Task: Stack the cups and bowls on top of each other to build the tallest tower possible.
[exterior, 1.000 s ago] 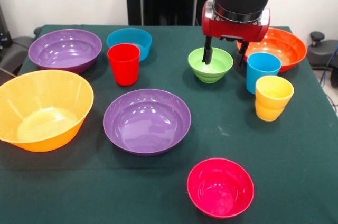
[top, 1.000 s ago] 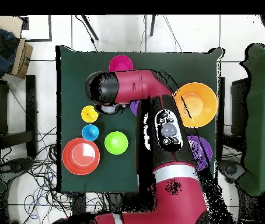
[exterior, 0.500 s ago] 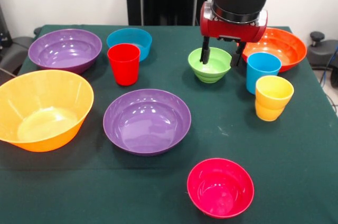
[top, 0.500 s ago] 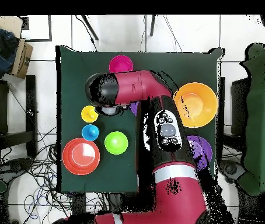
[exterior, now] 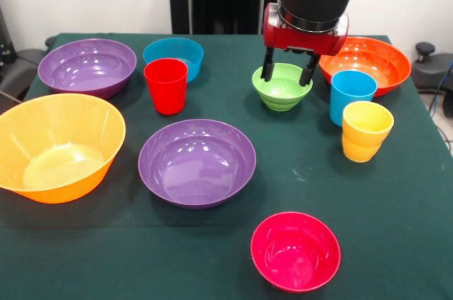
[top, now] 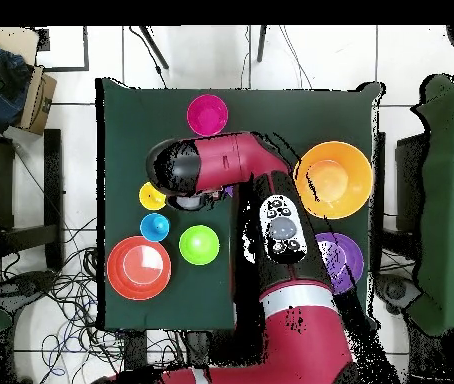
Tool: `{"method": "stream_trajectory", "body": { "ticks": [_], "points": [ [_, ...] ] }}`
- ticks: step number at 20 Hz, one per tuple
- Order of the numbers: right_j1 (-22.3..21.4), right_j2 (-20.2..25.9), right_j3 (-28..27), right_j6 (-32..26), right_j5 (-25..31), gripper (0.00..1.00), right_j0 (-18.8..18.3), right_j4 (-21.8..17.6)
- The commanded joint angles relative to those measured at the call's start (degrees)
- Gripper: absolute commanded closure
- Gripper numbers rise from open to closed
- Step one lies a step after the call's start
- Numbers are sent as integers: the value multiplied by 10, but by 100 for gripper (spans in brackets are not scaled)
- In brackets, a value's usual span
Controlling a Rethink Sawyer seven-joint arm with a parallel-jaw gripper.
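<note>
My gripper [exterior: 287,76] hangs open high above the table, in front of the green bowl [exterior: 282,87], with nothing held. To the right stand a light blue cup [exterior: 352,95] and a yellow cup [exterior: 367,130]. A red cup [exterior: 165,85] stands left of centre, with a blue bowl [exterior: 173,55] behind it. Two purple bowls [exterior: 197,161] [exterior: 87,66], a big yellow-orange bowl [exterior: 56,146], an orange bowl [exterior: 368,64] and a pink bowl [exterior: 295,250] sit apart on the cloth. In the overhead view the arm [top: 221,160] covers the gripper and lies beside the green bowl [top: 199,245].
The green tablecloth [exterior: 396,201] covers the whole table. Other tables stand at both sides of the table in the overhead view, and cables [top: 61,290] lie on the floor. A cardboard box [top: 37,98] stands by a side table.
The gripper has shifted a little left, at about the same height. The bowls and cups have not moved.
</note>
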Motion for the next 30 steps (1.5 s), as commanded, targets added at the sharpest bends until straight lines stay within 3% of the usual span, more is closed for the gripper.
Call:
{"method": "stream_trajectory", "body": {
  "ticks": [1,15,30],
  "points": [
    [-6,38,59,-94,-33,0,-9,-42],
    [-11,36,67,-84,-42,0,-2,-56],
    [-38,20,113,-23,-74,0,30,-48]
  ]
}}
